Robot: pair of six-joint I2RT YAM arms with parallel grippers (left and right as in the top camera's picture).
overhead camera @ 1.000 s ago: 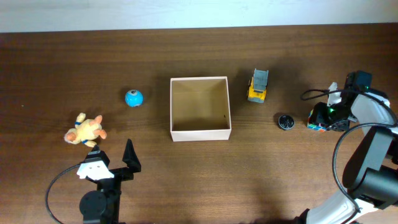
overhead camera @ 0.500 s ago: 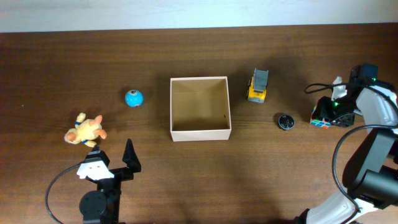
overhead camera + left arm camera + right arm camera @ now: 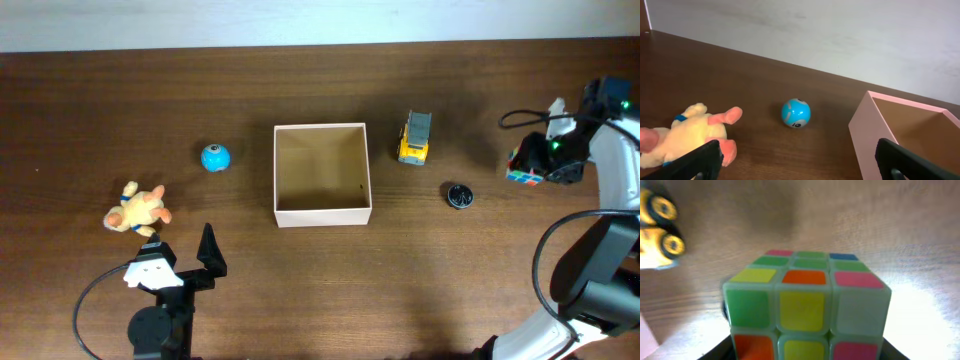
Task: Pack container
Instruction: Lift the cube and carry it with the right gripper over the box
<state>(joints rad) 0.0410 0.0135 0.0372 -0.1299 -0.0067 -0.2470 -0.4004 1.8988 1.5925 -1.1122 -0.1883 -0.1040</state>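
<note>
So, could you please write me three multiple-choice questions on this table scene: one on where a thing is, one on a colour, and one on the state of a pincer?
1. Where is the blue ball?
A. on the table, between the plush toy and the container
B. inside the container
C. on top of the plush toy

2. What is the main colour of the toy truck?
A. red
B. yellow
C. green

3. The right pincer is:
A. open and empty
B. shut on the blue ball
C. shut on the colour cube

Answers:
1 A, the overhead view shows it on the table between them.
2 B, its body is yellow.
3 C, the cube fills the right wrist view and sits at the pincer's tip overhead.
</note>
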